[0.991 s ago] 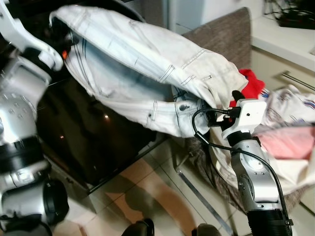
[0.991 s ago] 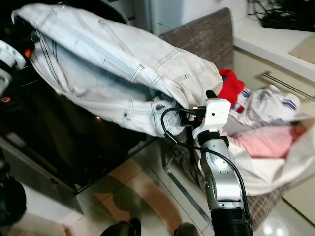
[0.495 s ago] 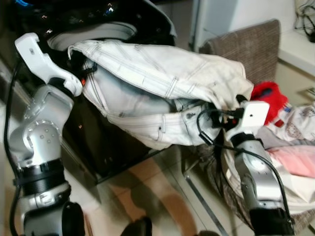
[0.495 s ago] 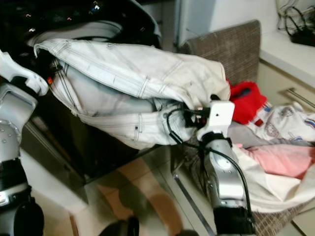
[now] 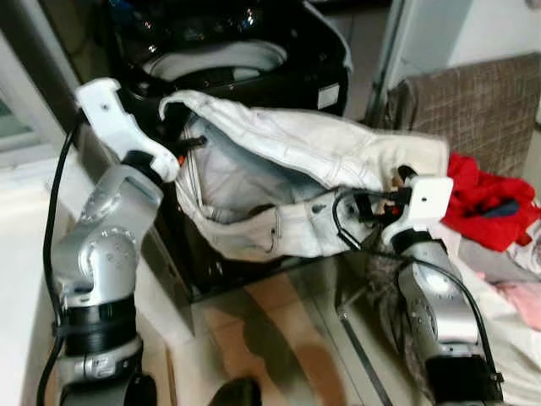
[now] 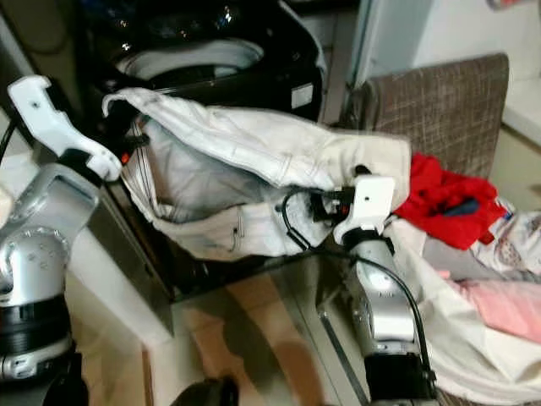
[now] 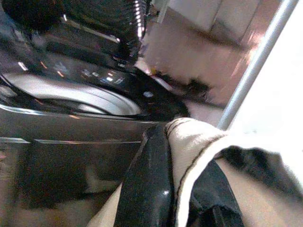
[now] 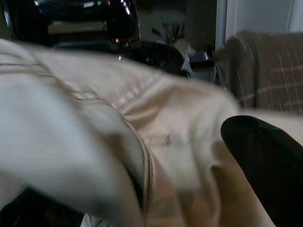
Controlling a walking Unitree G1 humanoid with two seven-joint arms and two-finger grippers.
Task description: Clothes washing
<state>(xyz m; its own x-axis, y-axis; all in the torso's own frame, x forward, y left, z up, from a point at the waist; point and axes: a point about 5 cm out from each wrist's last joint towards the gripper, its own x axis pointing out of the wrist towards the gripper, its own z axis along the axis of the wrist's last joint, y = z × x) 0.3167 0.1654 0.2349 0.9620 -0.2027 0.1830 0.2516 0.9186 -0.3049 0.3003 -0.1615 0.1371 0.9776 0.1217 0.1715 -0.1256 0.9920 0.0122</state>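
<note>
A pair of white jeans point(image 5: 279, 161) hangs stretched between my two grippers, in front of a black top-loading washing machine point(image 5: 325, 80). The machine's lid is up and its pale drum rim point(image 5: 211, 61) shows. My left gripper point(image 5: 188, 145) is shut on one end of the jeans, close to the machine's front edge. In the left wrist view a black finger point(image 7: 147, 184) pinches a seamed fold of fabric point(image 7: 189, 137). My right gripper point(image 5: 365, 201) is open at the waistband end, its fingers wide apart. The right wrist view has one finger point(image 8: 265, 156) pressed against the jeans point(image 8: 94, 118).
A brown checked chair stands at the right, holding a red garment point(image 5: 486, 190) and a pink one point(image 5: 520, 300). A glossy tiled floor point(image 5: 279, 338) lies below the jeans. A pale surface point(image 5: 25, 254) runs along the left.
The camera has swung toward the washing machine, so its open drum now shows. The left gripper keeps its hold, and the jeans sit closer to the machine's front and more bunched.
</note>
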